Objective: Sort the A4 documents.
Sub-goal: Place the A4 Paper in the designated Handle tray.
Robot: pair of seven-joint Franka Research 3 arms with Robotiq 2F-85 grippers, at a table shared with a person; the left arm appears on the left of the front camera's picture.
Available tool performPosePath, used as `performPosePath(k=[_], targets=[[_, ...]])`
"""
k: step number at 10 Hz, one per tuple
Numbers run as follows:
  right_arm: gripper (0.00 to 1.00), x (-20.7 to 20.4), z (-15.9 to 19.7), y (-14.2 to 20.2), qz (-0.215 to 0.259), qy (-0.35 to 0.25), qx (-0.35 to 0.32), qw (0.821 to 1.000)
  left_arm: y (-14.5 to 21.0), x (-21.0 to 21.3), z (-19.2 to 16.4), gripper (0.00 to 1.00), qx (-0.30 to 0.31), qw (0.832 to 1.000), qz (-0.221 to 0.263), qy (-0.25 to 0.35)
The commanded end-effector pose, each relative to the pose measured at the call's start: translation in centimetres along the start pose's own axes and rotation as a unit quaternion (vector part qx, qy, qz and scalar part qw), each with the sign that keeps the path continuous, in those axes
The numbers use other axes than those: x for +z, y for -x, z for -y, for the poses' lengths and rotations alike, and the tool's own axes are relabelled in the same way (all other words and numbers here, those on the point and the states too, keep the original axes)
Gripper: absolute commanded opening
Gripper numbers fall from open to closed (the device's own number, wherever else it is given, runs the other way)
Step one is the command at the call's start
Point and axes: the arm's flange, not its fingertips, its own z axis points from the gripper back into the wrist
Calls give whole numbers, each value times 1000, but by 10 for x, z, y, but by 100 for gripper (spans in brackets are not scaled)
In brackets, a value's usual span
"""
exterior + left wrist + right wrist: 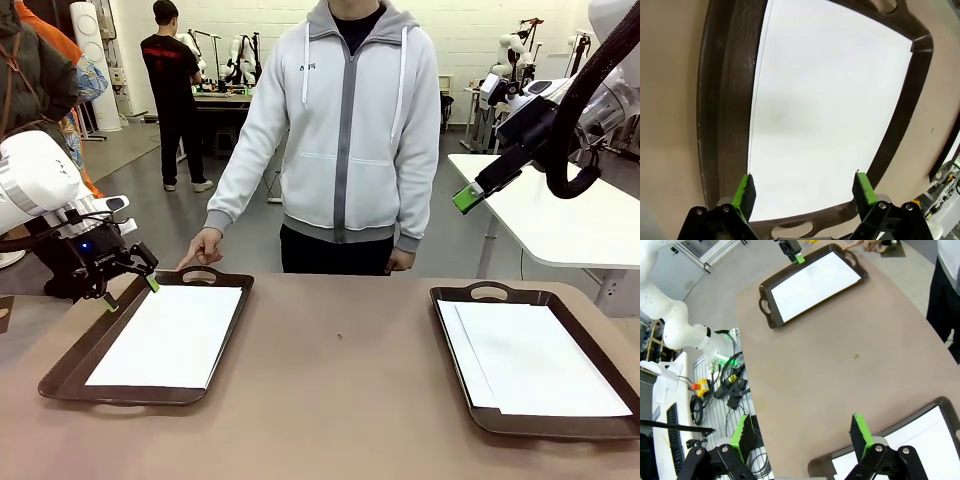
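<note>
Front view: A4 documents [168, 335] lie in both trays [70, 362] on the tabletop [340, 400]. Left claw [128, 289] and right claw [800, 435] gape wide, empty. Sorting appears nearly complete.

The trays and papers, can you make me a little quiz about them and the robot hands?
1. True or false: the left gripper hangs open over the left tray.
2. What does the person's hand touch? A) the left tray's far handle B) the right tray C) a gripper
3. Fill in: each tray holds white ____.

Key: 1 true. 2 A. 3 paper; the A4 documents lie flat. The right gripper, raised above the table, is open too.
</note>
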Motion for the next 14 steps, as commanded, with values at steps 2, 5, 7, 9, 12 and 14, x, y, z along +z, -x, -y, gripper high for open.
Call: performPosePath(k=[2, 5, 7, 9, 12, 14], targets=[[100, -1, 1, -1, 2, 3, 7, 1000, 5, 2, 8, 100, 38, 993, 54, 100], [100, -1, 1, -1, 2, 3, 7, 1000, -1, 2, 2, 100, 6, 1000, 11, 10], [100, -1, 1, -1, 2, 3, 7, 1000, -1, 2, 2, 100, 6, 1000, 11, 10], [100, -1, 1, -1, 2, 3, 7, 1000, -1, 2, 2, 100, 6, 1000, 11, 10], [100, -1, 1, -1, 2, 3, 7, 1000, -1, 2, 2, 100, 6, 1000, 11, 10], [100, -1, 1, -1, 2, 3, 7, 1000, -1, 2, 2, 100, 6, 1000, 11, 10]])
